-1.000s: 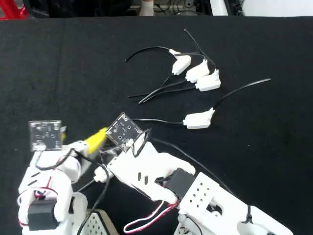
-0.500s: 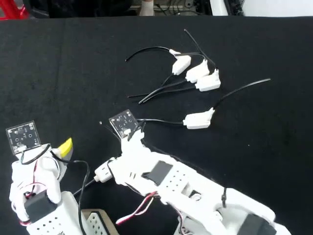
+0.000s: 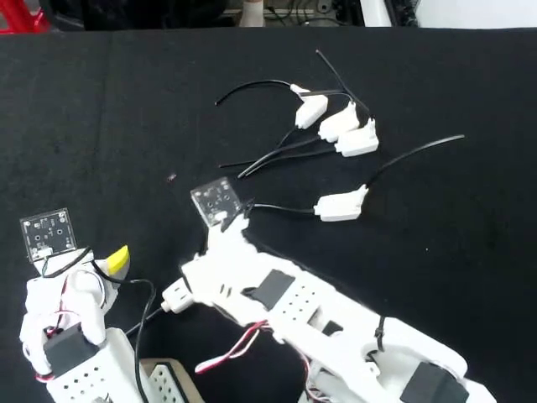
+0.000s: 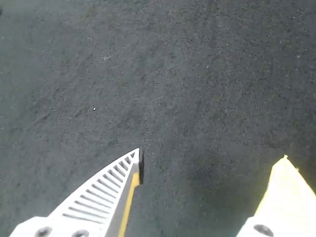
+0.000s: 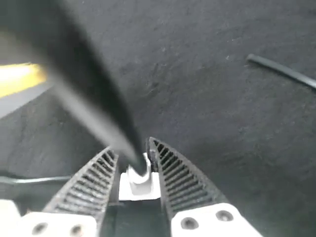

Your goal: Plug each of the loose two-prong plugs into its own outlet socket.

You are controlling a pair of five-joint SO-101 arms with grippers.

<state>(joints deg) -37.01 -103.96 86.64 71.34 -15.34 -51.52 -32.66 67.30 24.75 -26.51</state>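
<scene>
A black cloth-covered table (image 3: 84,126) spans the high view. Beyond its far edge, a red object (image 3: 17,17) sits at eleven o'clock, and tangled dark cables (image 3: 302,10) lie at twelve.

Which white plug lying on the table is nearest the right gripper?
The lone plug, lying by itself between the right gripper and the cluster of three farther away.

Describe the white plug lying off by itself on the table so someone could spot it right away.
On the black table, first find the cluster of three white plugs toward the far side. The lone white plug lies flat nearer the arms, set apart from that cluster with no other plug beside it.
</scene>
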